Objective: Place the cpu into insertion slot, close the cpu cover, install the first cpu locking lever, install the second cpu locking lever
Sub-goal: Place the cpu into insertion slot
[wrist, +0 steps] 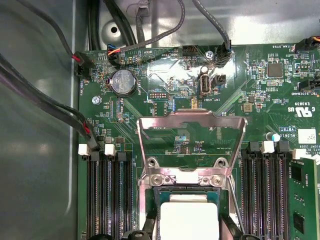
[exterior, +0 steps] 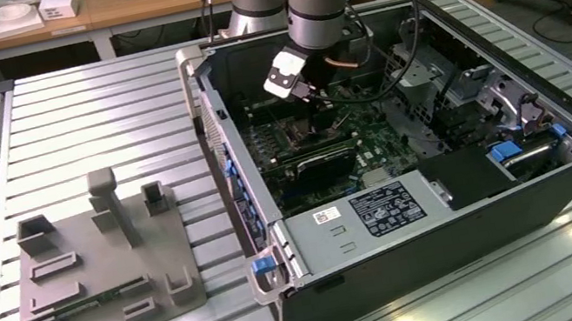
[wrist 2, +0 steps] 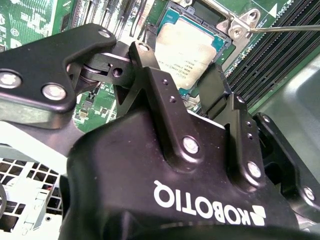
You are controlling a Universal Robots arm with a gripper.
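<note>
End effector (wrist 2: 179, 62), matte black, over flat square silver-grey cpu (wrist 2: 190, 40).

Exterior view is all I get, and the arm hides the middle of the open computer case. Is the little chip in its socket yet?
Observer: Yes. In both wrist views the small flat square cpu with the silver-grey metal top lies inside the square, silver-rimmed insertion slot on the green circuit board.
Operator: Is the lid over it shut?
Observer: No. In the first wrist view the thin silvery window-frame cpu cover stands swung up, off the slot.
Operator: And where is the pincer?
Observer: In the second wrist view the black pincer hangs directly over the cpu.
</note>
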